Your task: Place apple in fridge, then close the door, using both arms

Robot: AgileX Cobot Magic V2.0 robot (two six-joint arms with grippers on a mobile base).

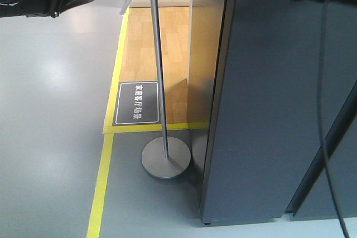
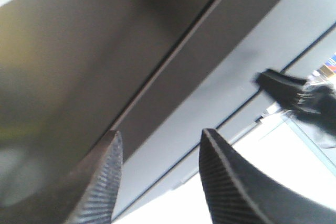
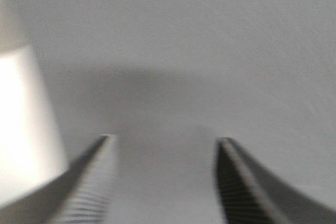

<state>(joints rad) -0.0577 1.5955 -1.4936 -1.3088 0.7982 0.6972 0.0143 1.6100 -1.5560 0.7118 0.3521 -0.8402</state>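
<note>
Apple position cannot be confirmed: no apple appears in any view. One fridge (image 1: 279, 110) fills the right of the front view, its dark grey door (image 3: 210, 35) presenting a flat, rigid panel. The door is judged heavy and smooth; a flat push near its free edge should suit it better than a pinch. A sliver of white interior (image 2: 252, 171) in the left wrist view suggests the door is not fully shut. Left gripper (image 2: 160, 171): spread, empty. Right gripper (image 3: 165, 177): spread, empty, close to the panel. One sign stand (image 1: 165, 157) and one floor placard (image 1: 136, 103) are present.
</note>
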